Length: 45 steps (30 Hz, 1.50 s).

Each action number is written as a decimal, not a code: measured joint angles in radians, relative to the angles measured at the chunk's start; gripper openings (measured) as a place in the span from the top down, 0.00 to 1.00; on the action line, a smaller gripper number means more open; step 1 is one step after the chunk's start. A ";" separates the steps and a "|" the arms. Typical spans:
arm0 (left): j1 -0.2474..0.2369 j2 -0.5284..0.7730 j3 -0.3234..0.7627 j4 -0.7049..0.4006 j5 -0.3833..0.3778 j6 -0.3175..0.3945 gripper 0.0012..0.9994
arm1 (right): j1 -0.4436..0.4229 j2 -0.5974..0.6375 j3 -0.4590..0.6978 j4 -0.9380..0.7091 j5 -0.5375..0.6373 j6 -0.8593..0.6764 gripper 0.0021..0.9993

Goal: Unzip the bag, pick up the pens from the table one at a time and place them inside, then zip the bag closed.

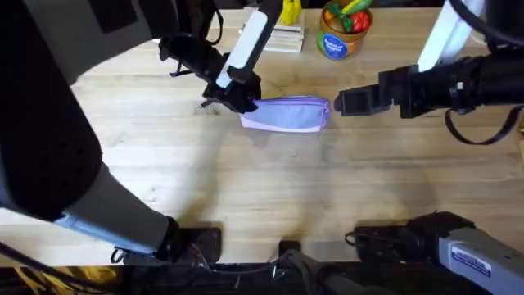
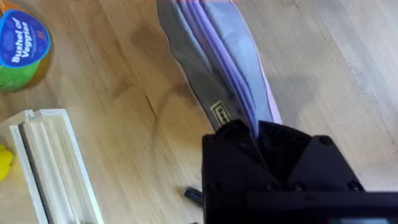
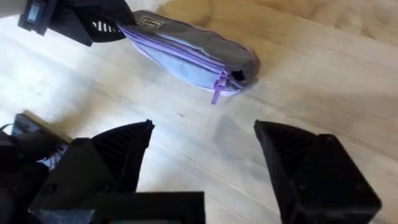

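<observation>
On the table (image 1: 270, 180), seen from overhead, the bag (image 1: 286, 114) lay lengthwise across the far middle of the planks, zip side up. My left gripper (image 1: 239, 100) sat at the bag's left end, fingers pinched together on the fabric there. My right gripper (image 1: 337, 103) hovered just beside the bag's right end, close to it but apart. Behind the bag stood a colourful tub (image 1: 345, 29) of toy vegetables and a pale box (image 1: 282, 38), both well apart from it.

In my left wrist view, the bag (image 2: 217, 68) stretched away from my left gripper (image 2: 258, 134), its purple zip line running straight into my closed fingers, which clamped its near end. The tub (image 2: 20, 46) and the pale box (image 2: 53, 165) lay off to one side on the wood.

In my right wrist view, my right gripper (image 3: 202, 146) had its fingers spread wide with bare table between them. The bag (image 3: 186, 53) lay beyond them, not touching, with its zip pull (image 3: 219, 87) dangling at the end nearer me. My left gripper (image 3: 102, 25) held the bag's far end.
</observation>
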 joint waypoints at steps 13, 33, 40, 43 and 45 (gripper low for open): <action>0.000 0.000 0.000 0.000 0.000 0.000 0.96 | 0.107 0.032 -0.120 0.144 0.061 0.192 0.00; 0.000 0.000 0.000 0.000 0.000 0.000 0.96 | 0.160 0.206 -0.279 0.516 0.088 0.447 0.20; 0.000 0.000 0.000 0.002 0.000 0.000 0.96 | 0.160 0.206 -0.279 0.535 0.139 0.453 0.49; 0.000 0.000 0.000 0.003 0.000 0.000 0.96 | 0.160 0.206 -0.280 0.536 0.154 0.454 0.67; 0.001 0.000 0.000 0.004 0.000 0.000 0.96 | 0.159 0.206 -0.281 0.535 0.162 0.454 0.73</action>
